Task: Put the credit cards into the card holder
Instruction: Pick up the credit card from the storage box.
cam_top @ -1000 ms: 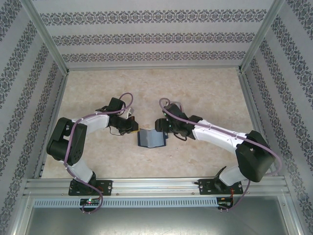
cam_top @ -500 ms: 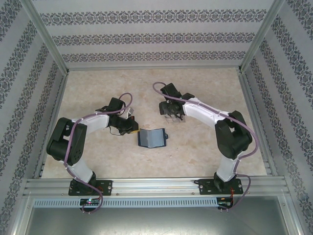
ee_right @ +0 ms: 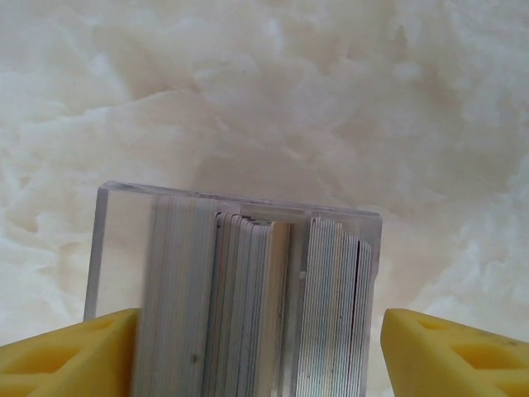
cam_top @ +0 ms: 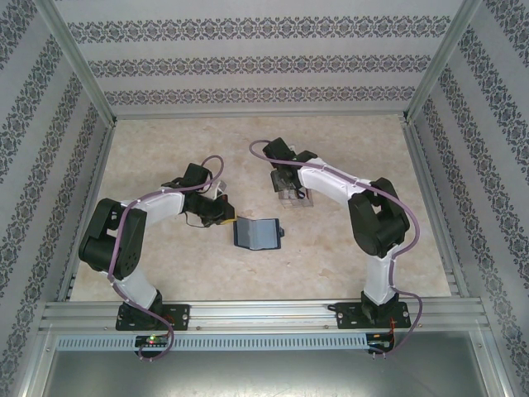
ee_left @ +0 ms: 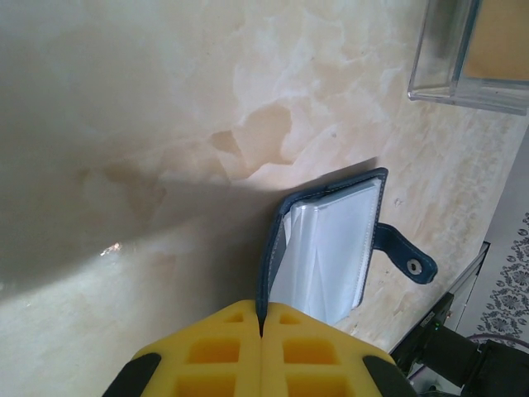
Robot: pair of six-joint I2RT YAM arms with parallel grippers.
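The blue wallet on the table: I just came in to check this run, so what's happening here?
The left gripper is shut on one edge of the card holder, which lies open on the table. The right gripper is open over the clear rack, one finger on either side of it. The credit cards stand on edge inside the rack. No card is gripped yet.
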